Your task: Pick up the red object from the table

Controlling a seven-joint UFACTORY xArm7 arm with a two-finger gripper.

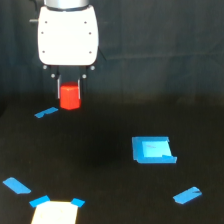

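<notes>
Gripping red object (70,96), gripper (70,90) above table (100,165)

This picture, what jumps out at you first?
A bright red object sits between the fingers of a big white robot head at upper left. On the dark table, a blue square patch glows at right, and a pale rectangle shows at the bottom.
</notes>
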